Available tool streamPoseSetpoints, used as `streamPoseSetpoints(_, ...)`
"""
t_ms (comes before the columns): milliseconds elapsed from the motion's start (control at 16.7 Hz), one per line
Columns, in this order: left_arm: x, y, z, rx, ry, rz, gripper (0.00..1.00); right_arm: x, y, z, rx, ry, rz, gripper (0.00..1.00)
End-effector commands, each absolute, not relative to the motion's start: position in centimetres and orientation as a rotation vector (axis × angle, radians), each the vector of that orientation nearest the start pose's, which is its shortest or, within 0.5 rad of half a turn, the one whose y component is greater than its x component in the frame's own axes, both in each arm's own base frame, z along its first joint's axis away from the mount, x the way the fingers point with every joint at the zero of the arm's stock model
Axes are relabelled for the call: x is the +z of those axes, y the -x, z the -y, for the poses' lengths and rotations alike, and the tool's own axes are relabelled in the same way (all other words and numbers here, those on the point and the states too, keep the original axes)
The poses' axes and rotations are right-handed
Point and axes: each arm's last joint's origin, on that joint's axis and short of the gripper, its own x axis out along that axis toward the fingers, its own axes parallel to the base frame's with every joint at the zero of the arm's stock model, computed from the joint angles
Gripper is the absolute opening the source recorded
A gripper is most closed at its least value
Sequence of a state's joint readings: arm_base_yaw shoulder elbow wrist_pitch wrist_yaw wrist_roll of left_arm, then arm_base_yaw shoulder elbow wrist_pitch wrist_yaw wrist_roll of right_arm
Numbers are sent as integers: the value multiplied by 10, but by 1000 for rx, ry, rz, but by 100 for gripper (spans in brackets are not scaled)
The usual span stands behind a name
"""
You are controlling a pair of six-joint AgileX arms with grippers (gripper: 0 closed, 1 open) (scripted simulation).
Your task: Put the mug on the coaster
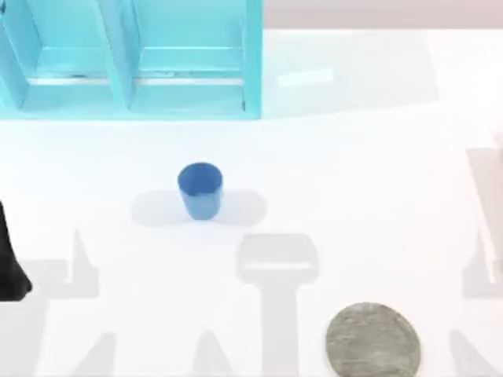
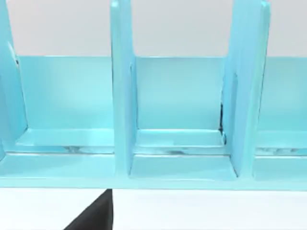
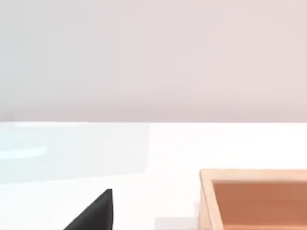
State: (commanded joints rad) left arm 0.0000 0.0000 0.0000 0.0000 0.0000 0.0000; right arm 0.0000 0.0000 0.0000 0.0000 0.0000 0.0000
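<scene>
The mug [image 1: 200,190] stands upright mid-table, well apart from the coaster [image 1: 372,341] at the near right; my left arm [image 1: 11,263] sits nearer, its claw's state impossible to tell.

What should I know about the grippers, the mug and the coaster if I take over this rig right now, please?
Left arm: parked at the table's left edge, holding nothing.
Right arm: idle.
Mug: upright on the table, left of centre, in front of the turquoise rack.
Coaster: flat at the near edge, right of centre, nothing on it.
Done: nothing.
Left: grasp the mug, carry it over, set it on the coaster.
</scene>
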Motion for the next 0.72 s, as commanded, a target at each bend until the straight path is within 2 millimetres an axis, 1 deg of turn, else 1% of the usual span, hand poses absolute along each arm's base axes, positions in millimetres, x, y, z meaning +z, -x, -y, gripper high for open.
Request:
streamPoseSetpoints(180,161,-106,2,-4,-7,-9,100,160,-106,1,0,0,0,100)
streamPoseSetpoints(360,169,-108,4,-38,-76,-91,100,160,-106,1,0,0,0,100)
streamPoseSetpoints(540,185,-117,10,-112,-203,-250,100,160,-106,1,0,0,0,100)
streamPoseSetpoints(720,203,-137,20,-232,-369,-464,100,160,-106,1,0,0,0,100)
